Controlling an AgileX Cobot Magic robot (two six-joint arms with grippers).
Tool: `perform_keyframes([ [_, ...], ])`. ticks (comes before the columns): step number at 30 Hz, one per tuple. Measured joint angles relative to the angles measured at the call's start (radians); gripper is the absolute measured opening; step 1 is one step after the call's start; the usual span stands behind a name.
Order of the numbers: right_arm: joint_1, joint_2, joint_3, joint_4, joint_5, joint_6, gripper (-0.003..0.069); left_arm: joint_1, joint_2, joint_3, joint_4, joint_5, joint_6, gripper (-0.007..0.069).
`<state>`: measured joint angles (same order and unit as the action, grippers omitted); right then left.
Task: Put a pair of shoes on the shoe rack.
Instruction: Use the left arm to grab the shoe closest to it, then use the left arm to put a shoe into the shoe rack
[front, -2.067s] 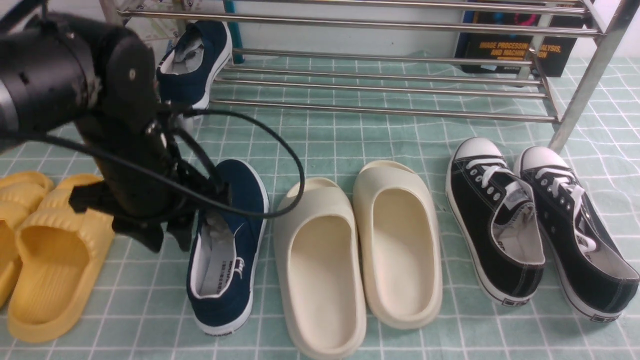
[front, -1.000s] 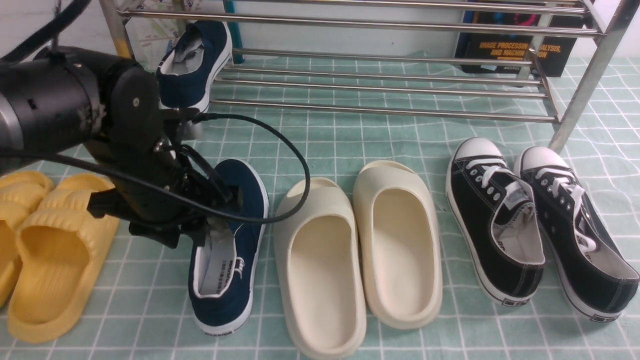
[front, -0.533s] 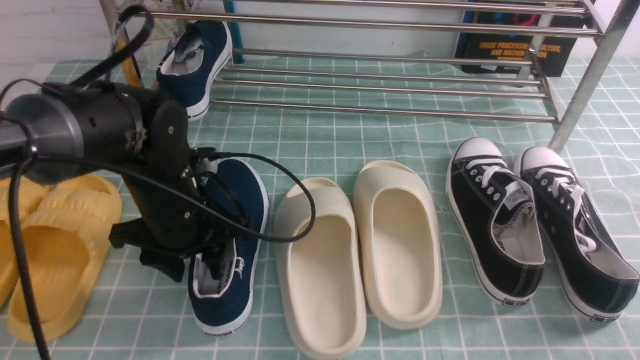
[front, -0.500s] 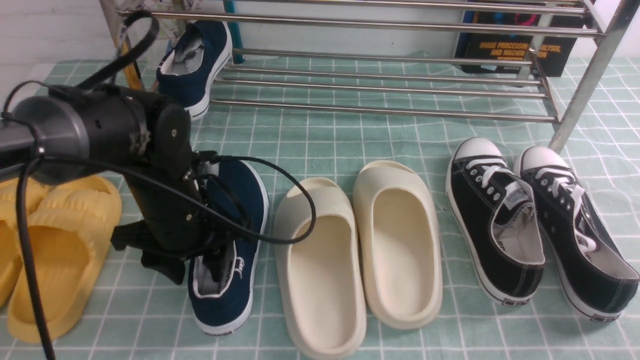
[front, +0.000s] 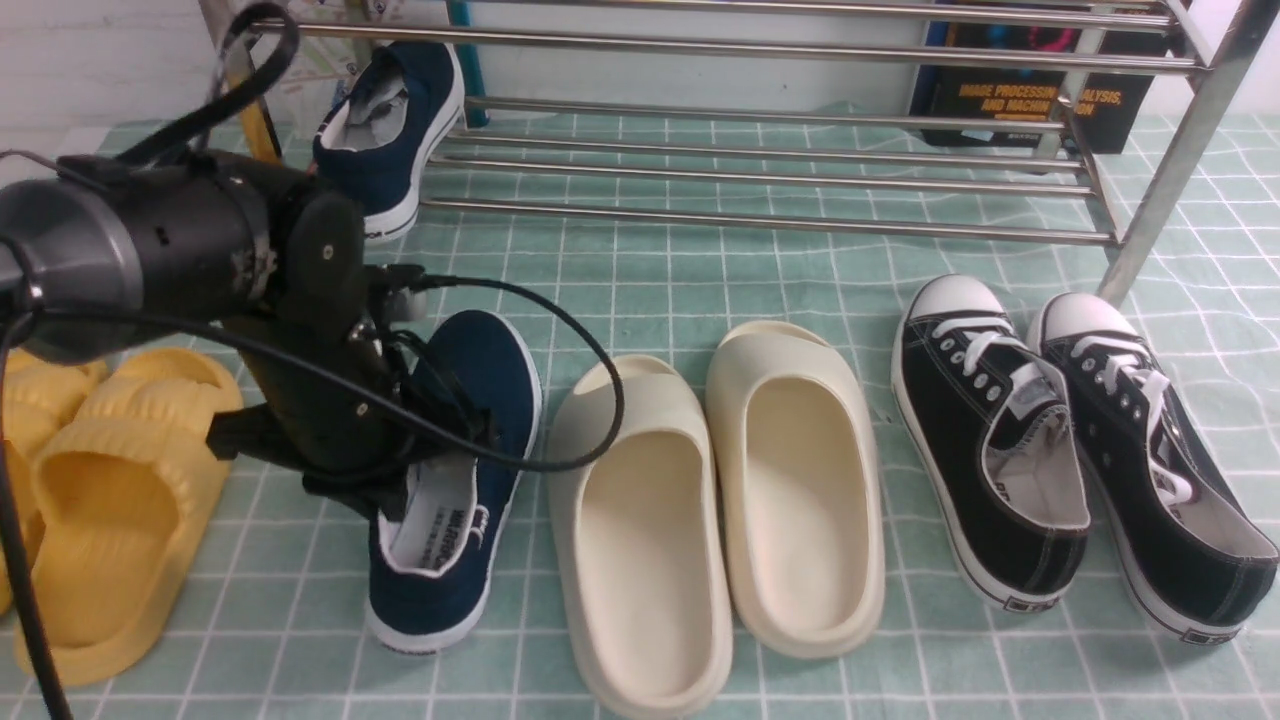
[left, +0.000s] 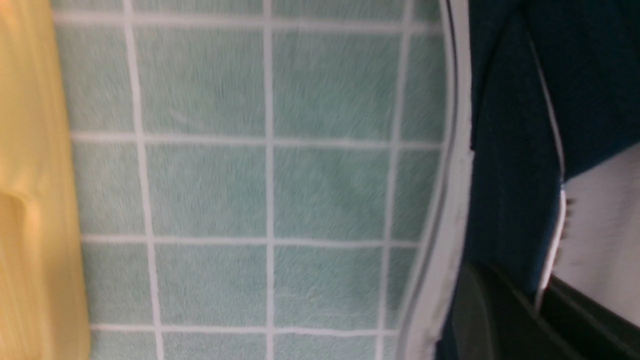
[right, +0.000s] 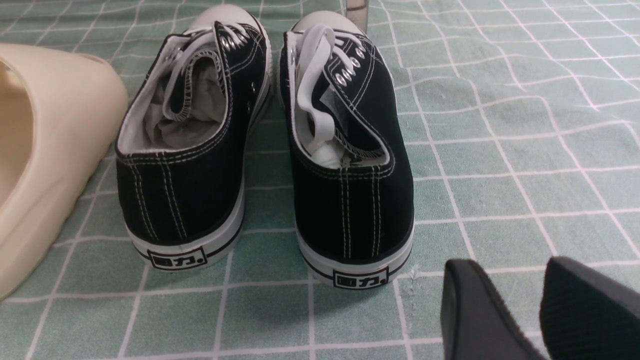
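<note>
Heel-first, near navy shoe (front: 455, 560) is swinging left from its earlier spot, your left gripper (front: 400, 488) clamping its collar wall, while its mate (front: 395, 130) is sitting far-left on the shoe rack (front: 760, 180).

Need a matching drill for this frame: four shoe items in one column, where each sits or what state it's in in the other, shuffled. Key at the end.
Column one
1. near navy shoe
2. far navy shoe
3. cream slides
4. black sneakers

Column two
A. on the mat, beside the right leg of the rack
B. tilted on the rack's low bars, left end
C. collar pinched by the left pincer
D. on the mat, between a navy shoe and the black sneakers

Pairs: 1-C, 2-B, 3-D, 4-A
</note>
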<state>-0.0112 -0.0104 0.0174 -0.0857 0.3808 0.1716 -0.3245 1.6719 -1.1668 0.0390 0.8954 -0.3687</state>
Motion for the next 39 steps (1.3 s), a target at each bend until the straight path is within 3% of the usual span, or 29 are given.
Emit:
perform_keyframes([
  [6, 0.0, 0.0, 0.0, 0.0, 0.0, 0.0, 0.0246, 0.016, -0.005, -0.226, 0.008, 0.068, 0.058, 0.0006],
  [13, 0.0, 0.0, 0.0, 0.0, 0.0, 0.0, 0.0246, 0.13, 0.176, -0.602, -0.154, 0.195, 0.173, 0.0006],
  [21, 0.0, 0.0, 0.0, 0.0, 0.0, 0.0, 0.0246, 0.161, 0.397, -0.778, -0.201, 0.255, 0.199, 0.0006],
  [39, 0.0, 0.0, 0.0, 0.0, 0.0, 0.0, 0.0246, 0.16, 0.482, -0.867, -0.223, -0.059, 0.16, 0.0006],
])
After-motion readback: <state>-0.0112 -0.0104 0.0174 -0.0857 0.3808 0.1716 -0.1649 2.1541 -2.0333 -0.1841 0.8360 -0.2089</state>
